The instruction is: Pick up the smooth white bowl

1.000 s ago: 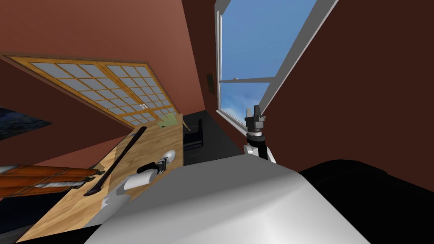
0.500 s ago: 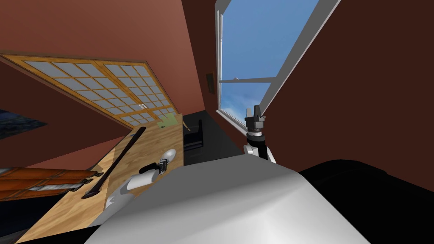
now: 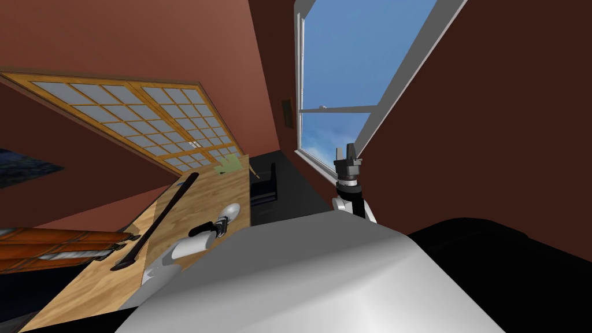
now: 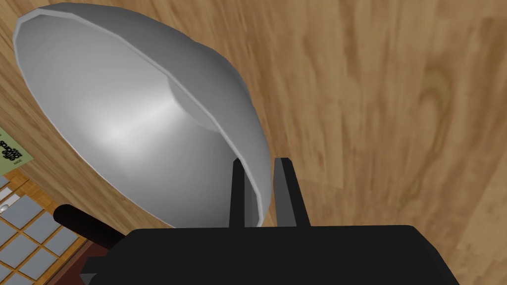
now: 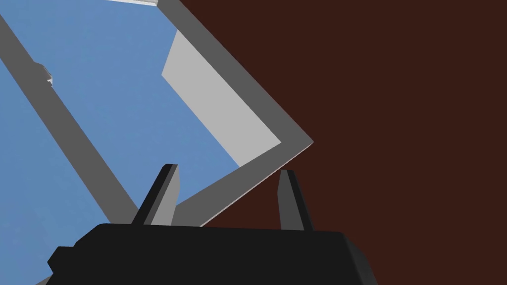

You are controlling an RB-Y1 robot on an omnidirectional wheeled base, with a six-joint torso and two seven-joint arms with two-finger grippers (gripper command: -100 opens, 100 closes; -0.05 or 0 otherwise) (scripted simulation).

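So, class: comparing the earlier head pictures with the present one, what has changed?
Only my head camera drifted slightly; no thing moved. The smooth grey-white bowl keeps its place over the light wooden table, the left gripper, shut on its rim, has not shifted, and the right gripper stays raised, open, by the window.

Bare tabletop beside bowl, dark bar apart
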